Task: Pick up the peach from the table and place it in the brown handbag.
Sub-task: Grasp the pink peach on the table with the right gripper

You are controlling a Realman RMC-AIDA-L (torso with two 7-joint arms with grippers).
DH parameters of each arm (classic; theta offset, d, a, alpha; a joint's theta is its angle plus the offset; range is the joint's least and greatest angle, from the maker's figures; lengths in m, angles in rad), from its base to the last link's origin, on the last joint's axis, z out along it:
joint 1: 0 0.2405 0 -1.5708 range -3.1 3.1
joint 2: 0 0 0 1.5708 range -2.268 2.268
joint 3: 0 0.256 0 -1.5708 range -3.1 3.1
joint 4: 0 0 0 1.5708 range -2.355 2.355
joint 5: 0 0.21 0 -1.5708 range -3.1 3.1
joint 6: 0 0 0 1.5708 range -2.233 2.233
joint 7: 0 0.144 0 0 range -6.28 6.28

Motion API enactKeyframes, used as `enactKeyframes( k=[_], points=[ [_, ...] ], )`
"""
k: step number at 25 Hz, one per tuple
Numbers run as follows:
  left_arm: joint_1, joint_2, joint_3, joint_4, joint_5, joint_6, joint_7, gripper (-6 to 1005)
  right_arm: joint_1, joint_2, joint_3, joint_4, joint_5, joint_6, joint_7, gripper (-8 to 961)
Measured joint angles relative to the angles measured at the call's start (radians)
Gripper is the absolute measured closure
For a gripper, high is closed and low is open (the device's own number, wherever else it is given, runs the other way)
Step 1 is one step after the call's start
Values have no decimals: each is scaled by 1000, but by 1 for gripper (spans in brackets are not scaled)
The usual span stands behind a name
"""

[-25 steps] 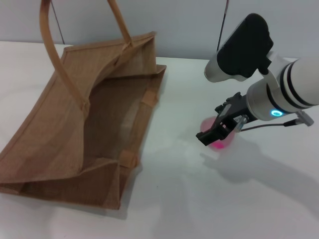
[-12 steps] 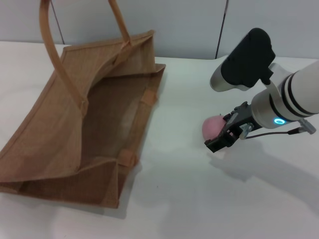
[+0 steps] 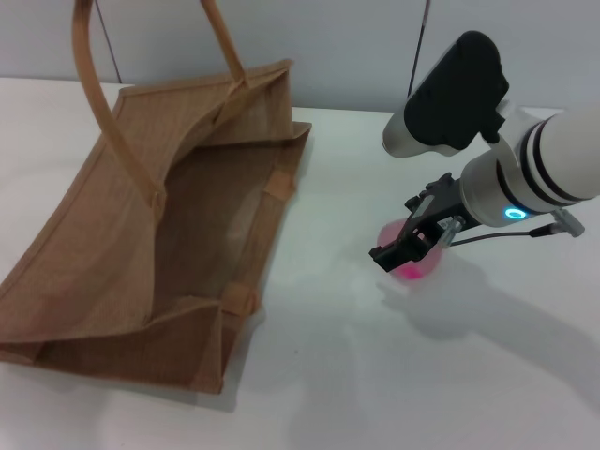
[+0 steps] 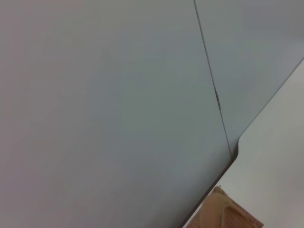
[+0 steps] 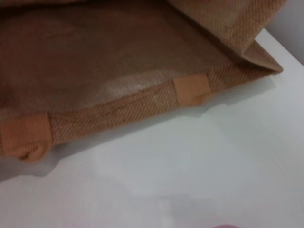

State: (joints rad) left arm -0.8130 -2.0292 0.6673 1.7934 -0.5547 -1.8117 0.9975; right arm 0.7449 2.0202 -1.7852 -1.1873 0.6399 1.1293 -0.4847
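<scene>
Meanwhile, right gripper [image 3: 412,247] straddles the peach [image 3: 410,265] w/ jaws wide open — likely light, soft; grip sides gently.

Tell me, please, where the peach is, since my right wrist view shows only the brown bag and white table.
Observer: The head view shows the peach on the table, right of the bag, apart from it.
Operator: Is the right claw near it?
Observer: The right claw is down over the peach, fingers either side; whether it grips, I cannot tell.
Operator: Is the bag ready?
Observer: Its mouth gapes open and nothing shows inside it.
Operator: And the left arm?
Observer: It is out of the head view; its camera sees wall.
</scene>
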Motion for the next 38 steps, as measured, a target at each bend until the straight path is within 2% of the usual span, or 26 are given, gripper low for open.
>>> enactKeyframes(
  k=[14,21,38],
  points=[
    [-10,0,0,1,-1,0,-2,892,9,-3,-2,84,-16,-58,-7,61],
    [-17,-3,0,1,0,-1,-3,892,45,0,-4,171,-18,-83,-7,61],
    [-17,-5,28,-6,1,2,-5,892,51,0,-16,214,-9,-97,-8,63]
  ],
)
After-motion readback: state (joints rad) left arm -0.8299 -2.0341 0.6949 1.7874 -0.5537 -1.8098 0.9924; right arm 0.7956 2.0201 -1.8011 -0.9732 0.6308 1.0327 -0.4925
